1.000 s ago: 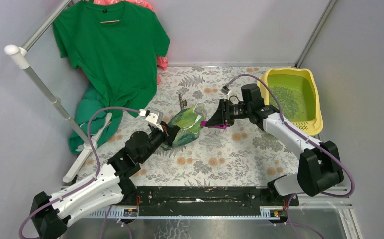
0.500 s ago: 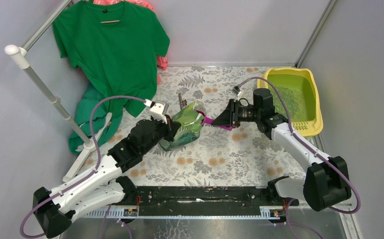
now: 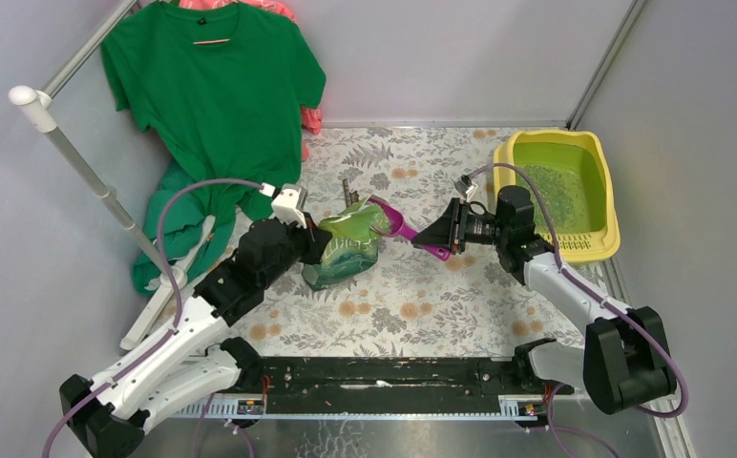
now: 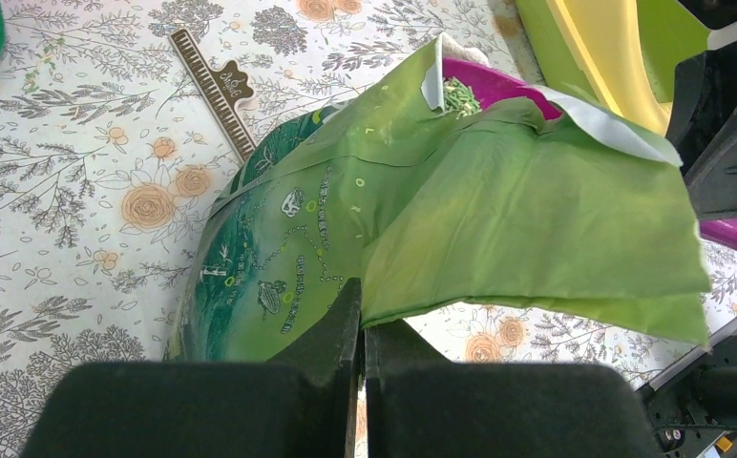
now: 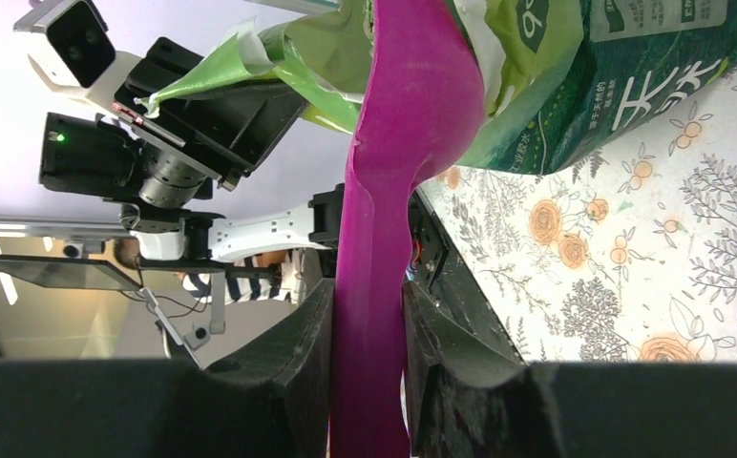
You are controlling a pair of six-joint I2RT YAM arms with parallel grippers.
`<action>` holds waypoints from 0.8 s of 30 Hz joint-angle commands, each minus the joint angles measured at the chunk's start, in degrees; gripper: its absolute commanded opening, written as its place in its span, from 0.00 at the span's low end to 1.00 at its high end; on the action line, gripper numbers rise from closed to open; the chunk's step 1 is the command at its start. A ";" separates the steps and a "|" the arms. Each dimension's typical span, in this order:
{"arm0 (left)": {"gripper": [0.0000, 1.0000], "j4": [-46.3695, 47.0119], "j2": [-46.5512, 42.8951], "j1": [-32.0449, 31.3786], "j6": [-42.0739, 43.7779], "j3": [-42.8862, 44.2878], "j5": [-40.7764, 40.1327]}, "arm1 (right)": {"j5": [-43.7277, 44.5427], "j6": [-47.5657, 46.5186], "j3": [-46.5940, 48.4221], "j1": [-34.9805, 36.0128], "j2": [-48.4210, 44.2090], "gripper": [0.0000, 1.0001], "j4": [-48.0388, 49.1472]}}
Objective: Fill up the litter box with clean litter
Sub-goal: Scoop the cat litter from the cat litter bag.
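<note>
The yellow litter box (image 3: 601, 243) stands at the far right with green litter (image 3: 548, 195) spread on its floor. My left gripper (image 3: 319, 246) is shut on the rim of the green litter bag (image 3: 347, 246), pinching its edge (image 4: 363, 307) and holding it open. My right gripper (image 3: 438, 232) is shut on the handle of the purple scoop (image 3: 398, 225), whose bowl sits in the bag's mouth. In the left wrist view the scoop (image 4: 484, 84) holds green pellets (image 4: 460, 95). In the right wrist view the scoop (image 5: 408, 143) runs up from my gripper (image 5: 368, 305) into the bag (image 5: 622, 67).
A green T-shirt (image 3: 217, 95) hangs on a white rack (image 3: 88, 172) at the back left, with green cloth (image 3: 178, 234) heaped below. A brown comb-like strip (image 3: 348, 194) lies behind the bag. The floral tablecloth (image 3: 422, 296) covers the table.
My right gripper has drawn back to the right and tilted, and the scoop now reaches into the bag's mouth. My left arm has barely moved and still holds the bag's rim.
</note>
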 commanded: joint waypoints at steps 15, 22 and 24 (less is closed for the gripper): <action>0.01 10.77 -4.89 2.51 -1.62 1.95 1.40 | -2.46 24.04 -8.54 0.01 4.52 0.00 35.02; 0.01 10.77 -5.58 2.97 -1.57 1.46 1.18 | -0.60 32.76 -11.41 -0.11 7.06 0.00 48.88; 0.01 10.55 -5.92 3.05 -1.48 1.50 0.99 | -0.26 34.45 -12.02 -0.52 7.17 0.00 50.92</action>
